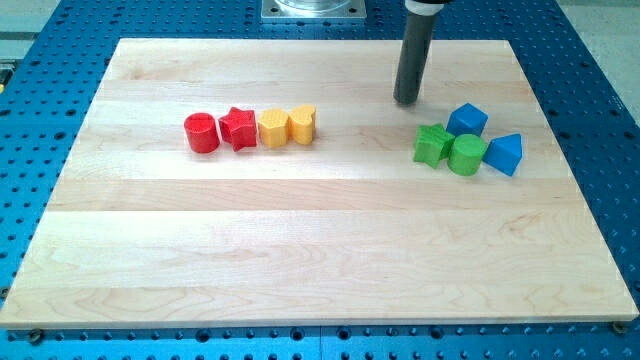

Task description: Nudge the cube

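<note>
green cylinder (466, 155) foremost; blue cube (467, 119) seemingly corner-on, my tip (406, 100) just left.

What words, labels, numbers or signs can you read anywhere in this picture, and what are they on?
None: no text shows on the wooden board, the blue cube, the other coloured blocks, the perforated blue table or the rod ending in my tip.
</note>
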